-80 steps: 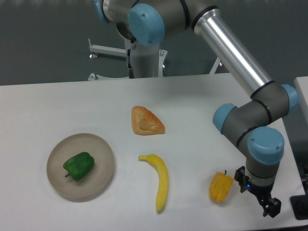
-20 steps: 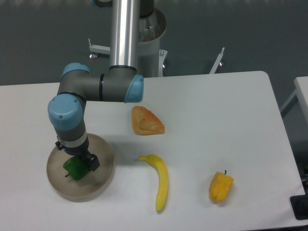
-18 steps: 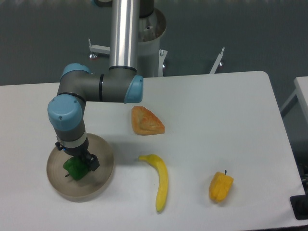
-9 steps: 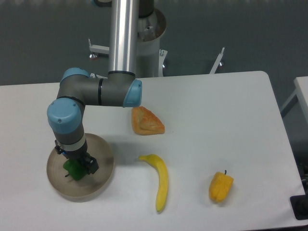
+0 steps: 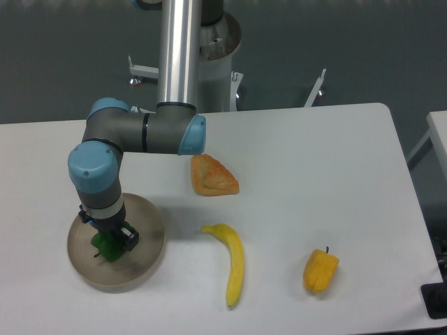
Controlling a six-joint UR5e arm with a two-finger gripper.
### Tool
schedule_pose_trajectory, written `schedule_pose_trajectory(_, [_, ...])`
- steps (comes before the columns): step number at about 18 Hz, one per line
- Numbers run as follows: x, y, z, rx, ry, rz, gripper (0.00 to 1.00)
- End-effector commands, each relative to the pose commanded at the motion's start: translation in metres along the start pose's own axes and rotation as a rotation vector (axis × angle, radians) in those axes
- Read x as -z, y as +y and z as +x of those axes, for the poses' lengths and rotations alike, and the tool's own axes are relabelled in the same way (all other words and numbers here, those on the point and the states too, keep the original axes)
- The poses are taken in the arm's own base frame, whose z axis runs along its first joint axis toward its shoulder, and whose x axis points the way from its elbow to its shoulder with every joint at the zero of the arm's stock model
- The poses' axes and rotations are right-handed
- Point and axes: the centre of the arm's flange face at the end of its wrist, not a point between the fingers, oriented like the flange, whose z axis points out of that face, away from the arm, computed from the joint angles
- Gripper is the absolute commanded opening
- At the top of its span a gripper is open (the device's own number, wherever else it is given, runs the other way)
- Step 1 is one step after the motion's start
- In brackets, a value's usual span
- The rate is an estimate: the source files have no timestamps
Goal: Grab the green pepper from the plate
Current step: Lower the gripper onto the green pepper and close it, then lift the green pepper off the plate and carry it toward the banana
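Green pepper (image 5: 107, 245): on the plate (image 5: 143, 259), mostly hidden under the gripper (image 5: 110, 241).
Jaws: seemingly pinching the pepper's sides; contact is hard to confirm.
Nearby: banana (image 5: 233, 259), pastry (image 5: 212, 176), yellow pepper (image 5: 320, 271).

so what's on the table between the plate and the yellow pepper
In the camera view, the banana lies between the plate and the yellow pepper, on the white table. The rest of that stretch is bare.
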Motion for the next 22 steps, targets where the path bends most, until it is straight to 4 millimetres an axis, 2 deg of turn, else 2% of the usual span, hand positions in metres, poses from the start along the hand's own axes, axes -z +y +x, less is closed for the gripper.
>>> schedule_pose_trajectory(3, [0.008, -0.001, -0.003, -0.004, -0.007, 0.007, 0.42])
schedule_pose_trajectory(6, [0.040, 0.005, -0.013, -0.044, -0.036, 0.033, 0.42])
schedule_pose_trajectory(11, [0.084, 0.050, -0.093, -0.085, -0.046, -0.002, 0.42])
schedule_pose_trajectory(13, [0.107, 0.070, -0.130, -0.091, -0.056, -0.003, 0.42])
schedule_pose_trajectory(17, [0.136, 0.115, -0.203, -0.103, -0.108, 0.008, 0.42])
schedule_pose_trajectory(19, [0.142, 0.140, -0.237, -0.110, -0.122, 0.005, 0.42])
schedule_pose_trajectory(22, [0.140, 0.178, -0.273, -0.160, -0.124, -0.019, 0.42])
